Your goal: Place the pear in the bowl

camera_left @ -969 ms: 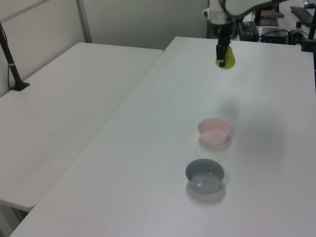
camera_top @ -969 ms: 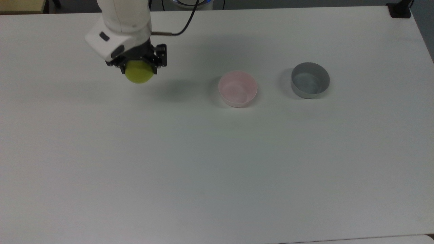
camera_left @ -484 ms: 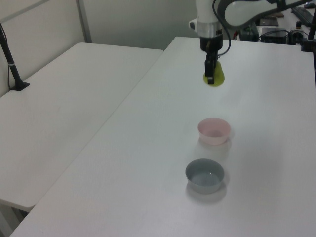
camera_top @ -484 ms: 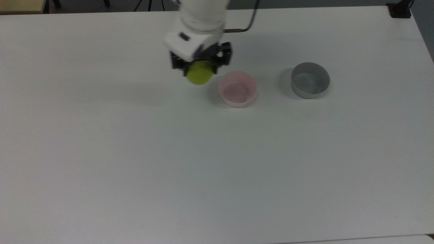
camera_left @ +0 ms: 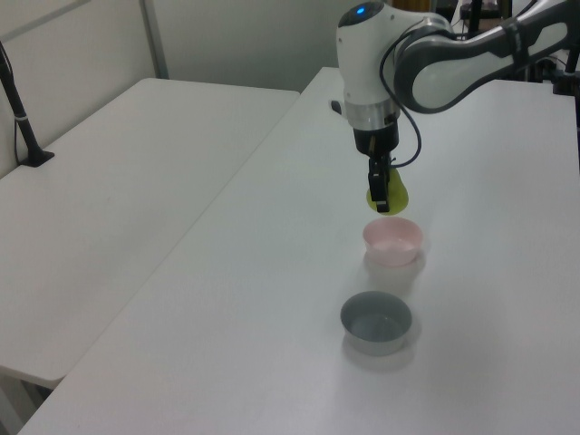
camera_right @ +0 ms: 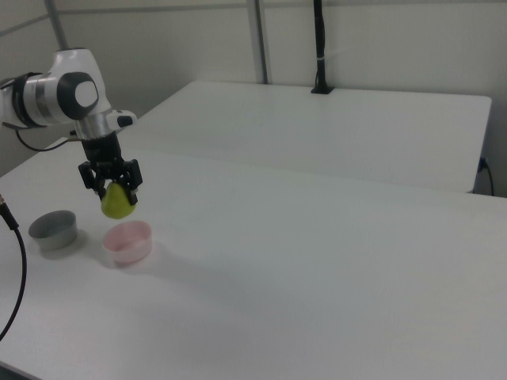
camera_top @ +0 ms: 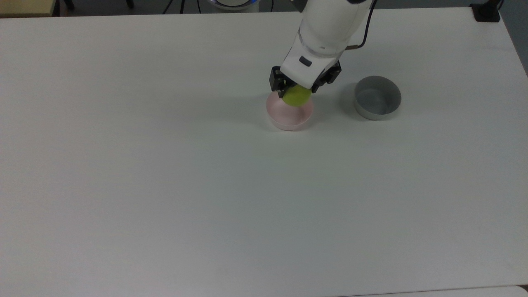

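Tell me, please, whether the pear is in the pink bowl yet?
Not yet: the pear hangs in the gripper above the pink bowl.

The surface (camera_top: 165, 185) looks like a matt white laminate, smooth, with only a soft sheen. The bowl (camera_top: 288, 117) is pale pink plastic, smooth and slightly translucent at the rim. The grey bowl (camera_top: 377, 99) beside it looks like plastic too, smooth, with a dull satin inside. The pear (camera_top: 297, 97) has a matt yellow-green skin. The arm's casing (camera_top: 326, 24) is glossy white plastic; the gripper (camera_top: 298, 87) parts are matt black.
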`<state>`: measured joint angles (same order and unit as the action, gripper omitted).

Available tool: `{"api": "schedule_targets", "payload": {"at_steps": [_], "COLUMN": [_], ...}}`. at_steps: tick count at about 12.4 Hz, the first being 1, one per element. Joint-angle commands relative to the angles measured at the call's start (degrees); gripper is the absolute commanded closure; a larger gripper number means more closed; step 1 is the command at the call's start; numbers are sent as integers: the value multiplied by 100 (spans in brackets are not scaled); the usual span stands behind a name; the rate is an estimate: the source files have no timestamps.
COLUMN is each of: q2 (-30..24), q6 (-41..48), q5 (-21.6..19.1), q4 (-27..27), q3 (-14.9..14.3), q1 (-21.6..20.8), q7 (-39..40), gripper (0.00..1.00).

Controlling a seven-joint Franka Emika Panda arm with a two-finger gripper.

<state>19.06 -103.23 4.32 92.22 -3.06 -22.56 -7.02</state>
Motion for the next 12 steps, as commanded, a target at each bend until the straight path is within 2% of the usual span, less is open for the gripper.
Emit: {"api": "schedule_targets", "payload": {"at_steps": [1, 2, 4, 5, 7, 8, 9, 12], "q2": [298, 421, 545, 624, 730, 730, 722, 669], "q6": [-206, -224, -285, -346, -347, -347, -329, -268], "q5": [-19, -11, -2, -2, 16, 16, 24, 25], "q4": [-11, -11, -2, 15, 16, 16, 16, 7], "q3": [-81, -81, -81, -81, -81, -81, -81, -81], "q1": [-152, -152, -143, -143, -152, -152, -143, -126], "q7": [-159, -150, -142, -150, -168, -168, -168, -168], "gripper": [68, 68, 57, 41, 22, 4, 0, 0]}}
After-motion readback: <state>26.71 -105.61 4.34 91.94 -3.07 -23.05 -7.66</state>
